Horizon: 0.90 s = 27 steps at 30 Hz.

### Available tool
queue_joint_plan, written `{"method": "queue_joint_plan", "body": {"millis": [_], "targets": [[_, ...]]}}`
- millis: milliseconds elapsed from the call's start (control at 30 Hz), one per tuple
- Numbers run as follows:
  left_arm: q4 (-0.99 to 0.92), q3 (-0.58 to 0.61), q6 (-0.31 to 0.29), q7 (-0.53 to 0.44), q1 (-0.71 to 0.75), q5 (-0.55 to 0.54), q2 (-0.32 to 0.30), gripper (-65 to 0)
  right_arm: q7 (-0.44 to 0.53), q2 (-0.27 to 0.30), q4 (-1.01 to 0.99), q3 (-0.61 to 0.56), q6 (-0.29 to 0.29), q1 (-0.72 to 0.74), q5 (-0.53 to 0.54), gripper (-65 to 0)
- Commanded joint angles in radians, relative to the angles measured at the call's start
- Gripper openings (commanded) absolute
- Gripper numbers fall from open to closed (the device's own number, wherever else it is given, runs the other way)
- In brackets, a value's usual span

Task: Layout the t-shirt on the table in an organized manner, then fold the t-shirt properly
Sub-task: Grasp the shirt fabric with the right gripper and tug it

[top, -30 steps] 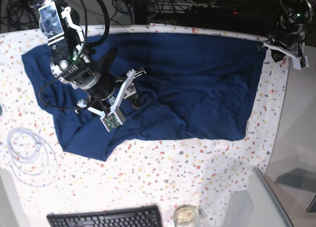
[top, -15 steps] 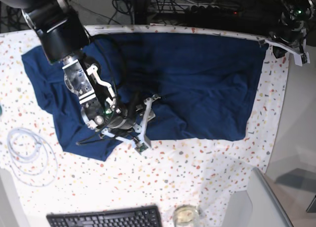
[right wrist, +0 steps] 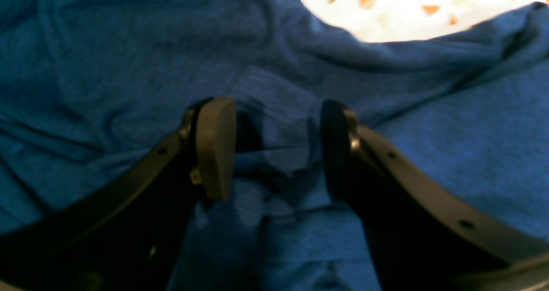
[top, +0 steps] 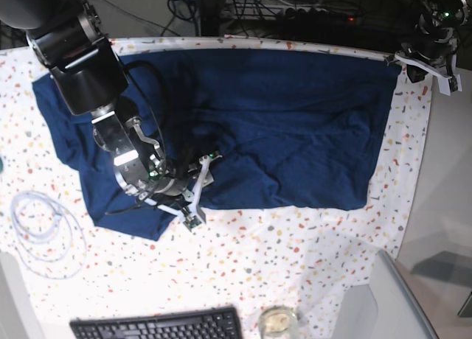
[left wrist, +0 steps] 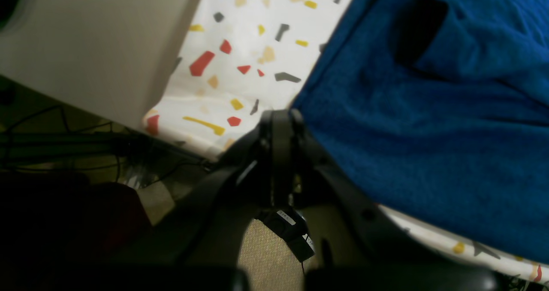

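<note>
Base view shows the t-shirt (top: 280, 125) spread wide across the upper half of the frame on the bench (top: 295, 258), its lower hem running roughly level through the middle of the frame and its left part bunched into wrinkles that sag toward the lower left. The right gripper (top: 198, 188) sits low over that wrinkled lower-left portion, just above the hem, with its arm reaching down from the upper left corner. In the right wrist view its fingers (right wrist: 214, 147) stand apart with a raised fold of the blue fabric lying between them; whether the pads press the cloth I cannot tell, and a patch of speckled bench shows at the top right of that frame. The left gripper (top: 402, 61) is at the upper right of the base view, at the shirt's far corner near the bench edge. In the left wrist view its fingers (left wrist: 279, 153) are drawn together right at the cloth's corner, in the centre of the frame, but whether any fabric is pinched between them cannot be told. A coiled white cable (top: 40, 225) lies at the left edge of the base view, a black keyboard (top: 158, 326) along the bottom, and a small round glass (top: 279, 320) just right of it.
</note>
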Motion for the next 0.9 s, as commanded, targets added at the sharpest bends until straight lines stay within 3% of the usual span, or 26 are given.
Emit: {"method": "queue_joint_plan", "body": {"millis": [0, 67, 200, 500, 600, 733, 767, 867], "targets": [[0.017, -0.006, 0.002, -0.019, 0.014, -0.010, -0.013, -65.0, 0.027, -0.005, 0.016, 0.002, 0.000, 0.026, 0.006, -36.5], [0.019, -0.006, 0.002, -0.020, 0.015, -0.010, -0.013, -65.0, 0.027, -0.005, 0.015, 0.002, 0.000, 0.026, 0.006, -41.9], [0.017, -0.006, 0.002, -0.020, 0.017, -0.010, -0.013, -65.0, 0.027, -0.005, 0.015, 0.002, 0.000, 0.028, 0.006, -64.8], [0.014, -0.006, 0.002, -0.020, 0.017, -0.010, -0.013, -65.0, 0.027, -0.005, 0.099, 0.009, 0.000, -0.015, 0.006, -65.0], [0.014, -0.006, 0.002, -0.020, 0.017, -0.010, -0.014, -65.0, 0.027, -0.005, 0.145, 0.009, -0.001, -0.029, 0.006, -60.0], [0.016, -0.006, 0.002, -0.020, 0.017, -0.010, -0.014, -65.0, 0.027, -0.005, 0.110, 0.003, -0.054, -0.008, 0.006, -37.1], [0.016, -0.006, 0.002, -0.020, 0.017, -0.010, -0.014, -65.0, 0.027, -0.005, 0.093, 0.002, -0.060, -0.001, 0.006, -33.8], [0.013, -0.006, 0.002, -0.020, 0.017, -0.010, -0.014, -65.0, 0.028, -0.005, 0.053, 0.002, -0.061, 0.022, 0.006, -36.3]]}}
